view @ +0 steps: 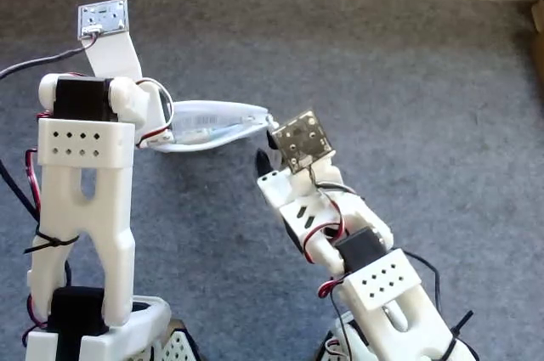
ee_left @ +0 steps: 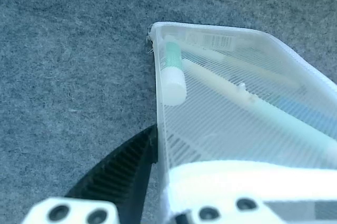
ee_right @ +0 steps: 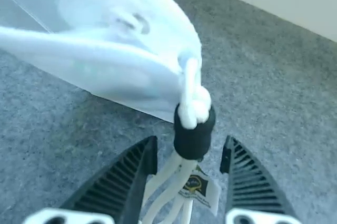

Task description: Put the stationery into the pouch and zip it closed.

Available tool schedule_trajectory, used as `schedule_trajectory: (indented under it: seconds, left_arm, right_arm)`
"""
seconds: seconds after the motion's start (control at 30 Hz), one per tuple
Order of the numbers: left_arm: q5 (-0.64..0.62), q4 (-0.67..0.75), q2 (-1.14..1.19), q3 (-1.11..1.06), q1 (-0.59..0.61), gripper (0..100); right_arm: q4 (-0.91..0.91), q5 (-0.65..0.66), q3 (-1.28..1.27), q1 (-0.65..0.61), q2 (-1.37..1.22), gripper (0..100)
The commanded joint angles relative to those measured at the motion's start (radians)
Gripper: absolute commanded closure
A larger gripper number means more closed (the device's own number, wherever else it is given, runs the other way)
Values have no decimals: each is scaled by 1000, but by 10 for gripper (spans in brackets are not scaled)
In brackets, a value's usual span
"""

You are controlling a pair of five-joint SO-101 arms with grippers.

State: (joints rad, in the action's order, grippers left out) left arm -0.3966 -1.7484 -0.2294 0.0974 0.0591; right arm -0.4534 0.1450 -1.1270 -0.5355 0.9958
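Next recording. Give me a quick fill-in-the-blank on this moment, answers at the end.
The left gripper is ____ on one end of the translucent white mesh pouch.
Inside the pouch lies a white-capped stick with a ____ body.
The right gripper stands ____, one finger on each side of the black zipper-pull bead.
Missing words: shut; green; open.
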Motion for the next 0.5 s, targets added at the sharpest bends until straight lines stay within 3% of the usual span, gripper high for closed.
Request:
schedule_trajectory:
  seconds: [0.0, 0.27, 0.47]
  left_arm:
    - [0, 2, 12, -13, -4, 992]
    - [40, 2, 12, -15, -4, 992]
    - [40, 2, 12, -15, -4, 992]
  right_arm:
    - [148, 5, 5, 13, 24, 807]
    - [237, 9, -59, 13, 24, 809]
    - [237, 11, -58, 15, 31, 909]
